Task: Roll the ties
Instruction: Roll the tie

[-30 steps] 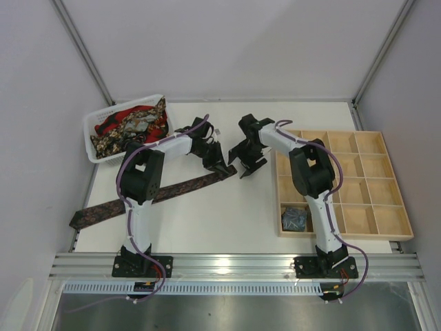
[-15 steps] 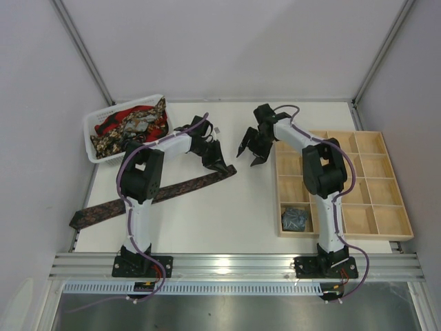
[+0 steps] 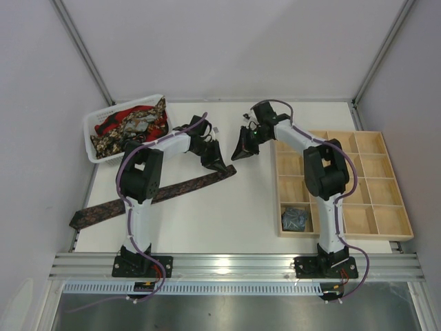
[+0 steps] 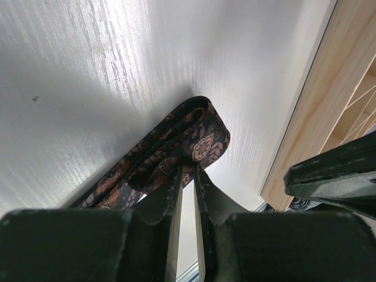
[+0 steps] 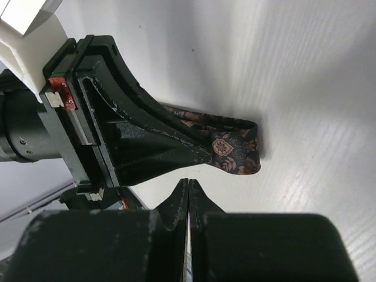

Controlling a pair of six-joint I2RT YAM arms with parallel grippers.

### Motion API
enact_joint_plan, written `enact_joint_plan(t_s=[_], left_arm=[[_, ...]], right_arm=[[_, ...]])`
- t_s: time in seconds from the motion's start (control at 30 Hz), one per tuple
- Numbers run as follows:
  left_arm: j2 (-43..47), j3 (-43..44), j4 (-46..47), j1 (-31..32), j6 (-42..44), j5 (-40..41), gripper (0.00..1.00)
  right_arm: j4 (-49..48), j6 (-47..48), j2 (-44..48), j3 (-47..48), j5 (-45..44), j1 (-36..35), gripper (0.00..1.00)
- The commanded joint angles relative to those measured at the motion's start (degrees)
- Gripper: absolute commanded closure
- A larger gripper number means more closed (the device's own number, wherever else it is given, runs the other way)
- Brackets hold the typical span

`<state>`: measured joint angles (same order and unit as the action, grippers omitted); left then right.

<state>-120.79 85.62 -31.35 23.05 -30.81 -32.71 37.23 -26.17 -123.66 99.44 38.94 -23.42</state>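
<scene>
- Right gripper (image 3: 241, 148): the item that has changed. A second ago it hung spread just beside the left gripper. Now it sits drawn off to that gripper's far side, its fingers (image 5: 176, 205) pressed together with nothing between them.
- Left gripper (image 3: 219, 164): same station as before, low on the table (image 3: 227, 214). Its fingers (image 4: 164, 197) pinch the doubled-over end of the brown-maroon tie (image 3: 172, 189).
- Brown-maroon tie: the folded end sits right at the left fingertips, just ahead of the right gripper's closed tips. The rest trails flat behind the left gripper, back toward the left arm's base side, unrolled.
- Reading of the change: the right gripper appears to have finished helping with the first fold and let go, so the left gripper alone keeps the fold from springing open. The roll is barely begun, with one turn at most and nearly the whole length left to wind.
- Coiled tie (image 3: 295, 218): lies in a near compartment of the wooden tray (image 3: 344, 236), well behind the right gripper. It is one piece apparently done.
- Other ties (image 3: 131, 124): heaped in the white basket (image 3: 89, 143), off the left gripper's outer side and well apart from it. They are judged to be awaiting their turn.
</scene>
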Motion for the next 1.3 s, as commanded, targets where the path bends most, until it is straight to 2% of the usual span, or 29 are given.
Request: enact_joint_plan(t_s=[0.0,0.6,0.93,1.27], left_arm=[[-0.32,2.00,-0.20,-0.64,1.54,0.10,0.82],[-1.02,2.79,-0.20,-0.90,1.28,0.01,0.81],[-0.41,4.03,-1.43,-0.99,1.54,-0.07,0.82],[5.04,-4.84,0.85,-0.81,1.01,-2.01,0.83]], right_arm=[[-1.37,1.92,-2.37,1.02,4.66,-0.49,1.00],[-7.53,-2.04,-7.83,-1.35,6.24,-1.80,1.00],[-12.09,-3.62,-7.04,-5.74,3.08,-2.51,1.00],[-16.93,-8.19,-6.60,-7.15,1.40,-1.19,1.00]])
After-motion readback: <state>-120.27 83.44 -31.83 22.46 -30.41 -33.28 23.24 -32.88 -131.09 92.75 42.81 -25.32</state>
